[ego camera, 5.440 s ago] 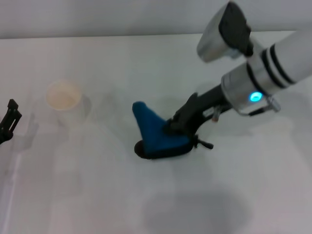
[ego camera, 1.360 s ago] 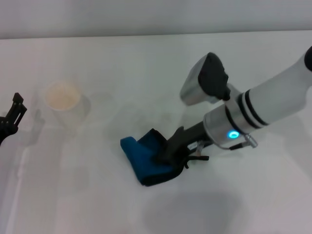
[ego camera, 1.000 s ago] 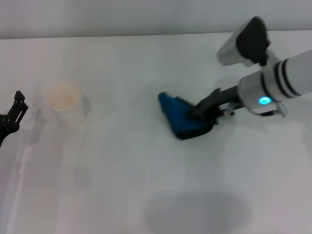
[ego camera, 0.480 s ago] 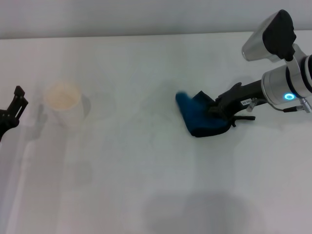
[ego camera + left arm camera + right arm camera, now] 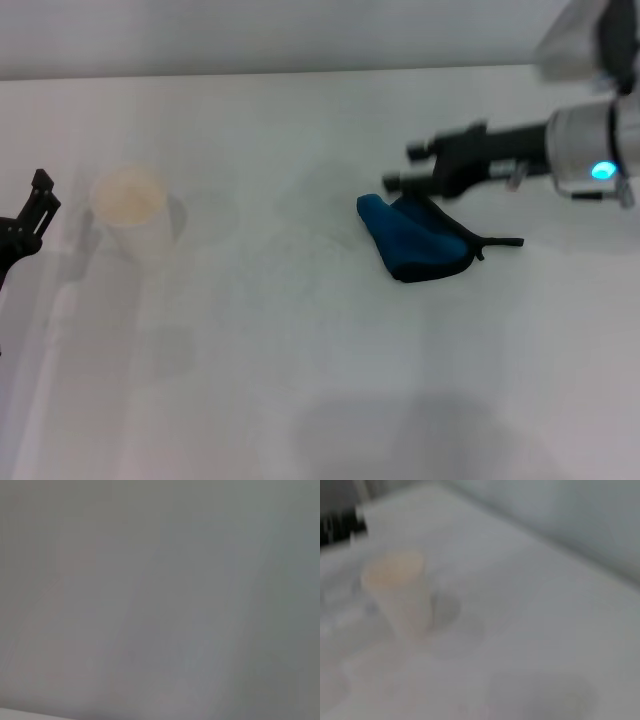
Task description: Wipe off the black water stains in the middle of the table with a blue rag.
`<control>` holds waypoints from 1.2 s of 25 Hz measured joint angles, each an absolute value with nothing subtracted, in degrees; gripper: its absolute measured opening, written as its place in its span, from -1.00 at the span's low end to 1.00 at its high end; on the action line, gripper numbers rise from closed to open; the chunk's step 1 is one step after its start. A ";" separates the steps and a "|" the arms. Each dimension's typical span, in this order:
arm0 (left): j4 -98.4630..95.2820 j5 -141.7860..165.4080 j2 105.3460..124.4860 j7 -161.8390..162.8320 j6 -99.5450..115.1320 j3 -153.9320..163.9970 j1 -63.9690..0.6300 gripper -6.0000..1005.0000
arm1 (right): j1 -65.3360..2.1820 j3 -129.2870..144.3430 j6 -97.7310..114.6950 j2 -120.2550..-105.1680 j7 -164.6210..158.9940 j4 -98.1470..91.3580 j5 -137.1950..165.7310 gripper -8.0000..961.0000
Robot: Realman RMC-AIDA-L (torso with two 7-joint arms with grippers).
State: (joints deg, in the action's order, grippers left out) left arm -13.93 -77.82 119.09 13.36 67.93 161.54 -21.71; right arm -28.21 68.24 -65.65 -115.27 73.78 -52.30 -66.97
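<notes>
Head view, operator, taken from left to right: at the far left edge you have the black left gripper (image 5: 25, 215), parked low over the large plain white matte tabletop (image 5: 300, 380); whether its fingers are apart or together you cannot tell from here. Just to its right stands a translucent white cup with a cream-coloured inside (image 5: 128, 205), upright, well apart from everything else. The middle of the tabletop shows only faint greyish smears; no dark blotch can be made out there. Right of centre lies the small folded blue cloth with black edging (image 5: 412, 240), crumpled into a wedge, flat on the tabletop, with its thin black strap (image 5: 498, 243) trailing out toward the right. Above the cloth, and just behind it, you see the black right gripper (image 5: 412, 167) on its silver-and-white arm with a lit blue ring; its two fingers (image 5: 425, 150) stand spread with a clear gap between them and grip nothing. It hangs clear of the cloth, not touching it.

The right wrist view gives you the same cup (image 5: 397, 592), upright on the white surface (image 5: 530, 645), with a dark shape at the far edge that may be the other gripper. The left wrist view shows only a plain grey field
</notes>
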 joint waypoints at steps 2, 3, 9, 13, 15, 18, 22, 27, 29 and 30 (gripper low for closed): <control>-13.91 -77.89 119.09 13.36 67.94 161.54 -21.71 0.77 | -25.92 63.59 -66.06 -115.26 80.76 -51.70 -79.18 0.21; -13.95 -77.91 119.09 13.43 68.00 161.54 -21.71 0.77 | -25.92 63.59 -66.06 -115.26 80.76 -51.70 -79.18 0.29; -13.80 -77.97 119.08 16.53 70.68 161.51 -21.75 0.77 | -20.95 58.76 -67.84 -115.35 96.59 -45.62 -107.87 0.68; -13.00 -78.10 119.01 18.13 70.89 161.45 -21.53 0.77 | -19.09 58.75 -71.88 -115.56 122.26 -35.75 -127.97 0.82; -12.46 -77.97 119.00 19.22 70.90 161.45 -21.42 0.77 | -18.87 58.78 -72.30 -115.62 127.39 -33.21 -131.26 0.82; -12.32 -77.85 119.00 19.90 70.92 161.45 -21.31 0.77 | -18.75 57.67 -72.17 -115.59 137.62 -25.74 -136.88 0.82; -12.30 -77.84 119.00 19.96 70.93 161.51 -21.53 0.77 | -19.16 51.32 -71.69 -115.54 145.19 -15.68 -138.23 0.82; -12.30 -77.87 119.00 19.94 70.56 161.48 -21.69 0.77 | -19.70 47.62 -69.44 -115.50 147.23 -9.69 -138.28 0.82; -12.30 -77.89 119.00 19.79 70.48 161.46 -21.77 0.77 | -19.67 47.59 -68.60 -115.52 148.11 -9.23 -138.28 0.82; -12.30 -77.90 119.00 19.75 70.46 161.46 -21.82 0.77 | -19.69 47.57 -68.30 -115.52 148.29 -8.91 -138.28 0.82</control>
State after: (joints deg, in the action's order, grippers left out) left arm -12.30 -77.90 119.00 19.75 70.46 161.46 -21.82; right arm -19.69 47.57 -68.30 -115.52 148.29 -8.91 -138.28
